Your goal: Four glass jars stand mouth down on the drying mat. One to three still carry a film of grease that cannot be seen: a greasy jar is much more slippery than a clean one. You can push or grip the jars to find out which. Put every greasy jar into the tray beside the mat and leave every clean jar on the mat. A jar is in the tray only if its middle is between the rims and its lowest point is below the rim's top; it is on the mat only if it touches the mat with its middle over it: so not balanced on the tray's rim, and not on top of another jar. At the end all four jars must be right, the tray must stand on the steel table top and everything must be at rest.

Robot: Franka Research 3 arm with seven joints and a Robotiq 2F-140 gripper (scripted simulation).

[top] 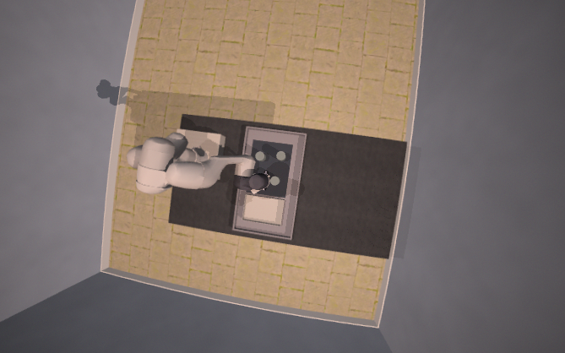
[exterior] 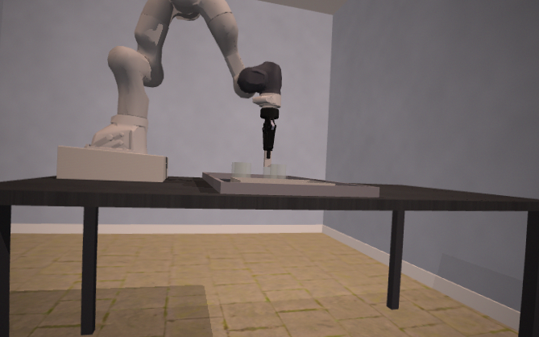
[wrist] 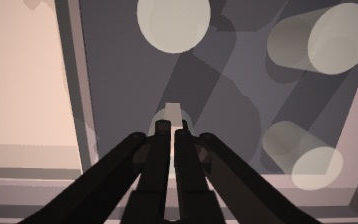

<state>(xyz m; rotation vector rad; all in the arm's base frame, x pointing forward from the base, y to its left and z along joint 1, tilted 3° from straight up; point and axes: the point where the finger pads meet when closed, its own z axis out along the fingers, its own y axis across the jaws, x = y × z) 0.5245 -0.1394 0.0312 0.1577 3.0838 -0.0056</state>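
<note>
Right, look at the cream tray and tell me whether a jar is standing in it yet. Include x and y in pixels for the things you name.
No, the top view shows only bare cream surface inside the tray (top: 263, 210) (wrist: 20, 75).

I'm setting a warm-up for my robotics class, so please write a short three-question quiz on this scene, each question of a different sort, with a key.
1. True or false: a jar stands in the cream tray.

2. Multiple choice: how many jars can be made out on the dark mat in the top view?
A) one
B) three
C) five

3. Fill in the missing word, "open" or "shut": the fingers of the hand are ____.

Key: 1 false; 2 B; 3 shut.
</note>
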